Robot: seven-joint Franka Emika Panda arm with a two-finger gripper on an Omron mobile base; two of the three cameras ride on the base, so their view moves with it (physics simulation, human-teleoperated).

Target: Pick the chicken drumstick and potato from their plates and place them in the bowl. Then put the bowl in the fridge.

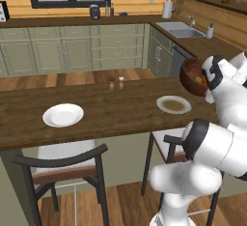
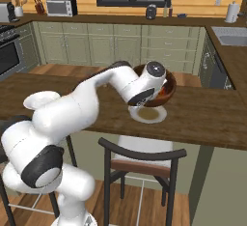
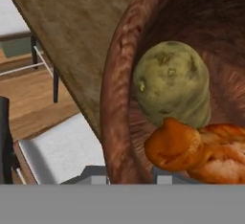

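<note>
Wooden bowl (image 3: 124,98) lifted above the counter (image 1: 111,109), clenched at its rim by the gripper (image 3: 130,176). Inside, potato (image 3: 173,83) touching drumstick (image 3: 196,152). Both plates (image 1: 63,115) bare.

Arm reaches forward, elbow bent, wrist raised; claw (image 3: 130,176) closed down, clamped on bowl (image 3: 119,94) rim.

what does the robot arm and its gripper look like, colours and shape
The arm is built from glossy white rounded segments, thick and tube-like, linked by dark grey to black joint bands. Round dark caps sit on the joint ends, one with a lighter grey centre near the wrist. No cables are visible. The gripper shows as two small grey finger tips with flat squared ends.
</note>
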